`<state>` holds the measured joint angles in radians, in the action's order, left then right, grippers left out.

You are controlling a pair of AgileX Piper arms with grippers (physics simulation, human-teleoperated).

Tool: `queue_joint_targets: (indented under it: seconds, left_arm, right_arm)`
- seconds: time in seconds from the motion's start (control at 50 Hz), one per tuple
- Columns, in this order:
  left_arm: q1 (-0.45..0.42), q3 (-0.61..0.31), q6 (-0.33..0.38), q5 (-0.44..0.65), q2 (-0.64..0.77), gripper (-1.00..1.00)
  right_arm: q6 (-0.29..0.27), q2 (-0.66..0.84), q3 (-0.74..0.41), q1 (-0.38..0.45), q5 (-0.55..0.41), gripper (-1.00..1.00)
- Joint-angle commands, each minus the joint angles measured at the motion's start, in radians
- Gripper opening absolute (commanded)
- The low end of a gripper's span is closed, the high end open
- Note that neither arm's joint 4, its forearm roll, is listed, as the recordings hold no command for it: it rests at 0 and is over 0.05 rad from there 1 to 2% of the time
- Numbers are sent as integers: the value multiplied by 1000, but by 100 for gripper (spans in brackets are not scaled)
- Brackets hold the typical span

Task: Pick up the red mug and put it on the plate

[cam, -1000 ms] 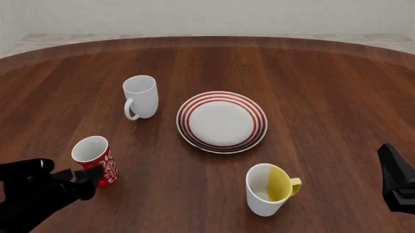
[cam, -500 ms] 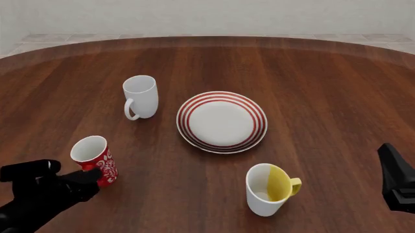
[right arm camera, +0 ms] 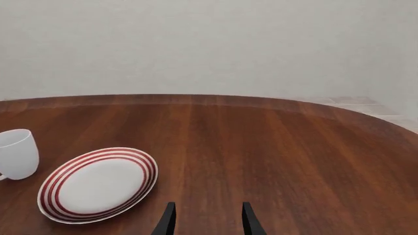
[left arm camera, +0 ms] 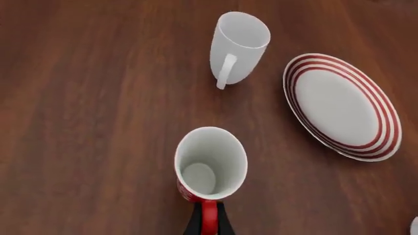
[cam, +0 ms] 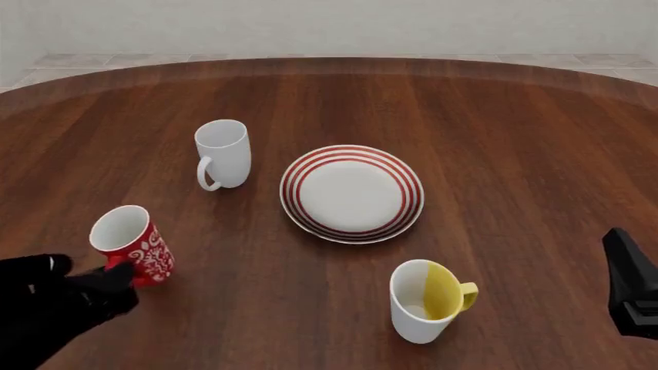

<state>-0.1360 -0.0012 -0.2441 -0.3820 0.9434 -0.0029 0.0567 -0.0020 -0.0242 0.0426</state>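
The red mug (cam: 135, 248), with a white floral pattern and a white inside, is at the front left of the table, tilted left. In the left wrist view the red mug (left arm camera: 212, 164) shows from above, its red handle pinched between the fingers. My left gripper (cam: 111, 277) (left arm camera: 209, 226) is shut on that handle. The plate (cam: 411, 193), white with red rings, lies at the table's middle, right of and beyond the mug; it also shows in the left wrist view (left arm camera: 385, 122) and the right wrist view (right arm camera: 147, 169). My right gripper (cam: 629, 289) (right arm camera: 205, 223) is open and empty at the front right.
A plain white mug (cam: 224, 152) (left arm camera: 238, 46) (right arm camera: 16, 154) stands left of the plate. A white-and-yellow mug (cam: 421, 301) stands in front of the plate, toward the right. The round wooden table's (cam: 514, 139) far edge curves along the back.
The red mug has moved left and tipped left, carried by my left gripper on its handle. The left arm has drawn back to the left. The right arm has not moved.
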Motion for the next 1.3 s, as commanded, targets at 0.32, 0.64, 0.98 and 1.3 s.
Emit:
queue_joint_targets:
  seconds: [0.32, 0.64, 0.98, 1.3]
  left_arm:
    - [-97, -117, 275, 206, -350, -100]
    - [-193, -295, 366, 185, -243, -100]
    - [-299, -417, 383, 10, 25, -100]
    - [-370, -559, 378, -30, 199, -100]
  right_arm:
    - [8, 6, 0, 0, 4, 100]
    - [14, 14, -3, -4, 6, 100]
    - [20, 22, -5, -10, 9, 100]
    - [28, 32, -2, -12, 21, 100]
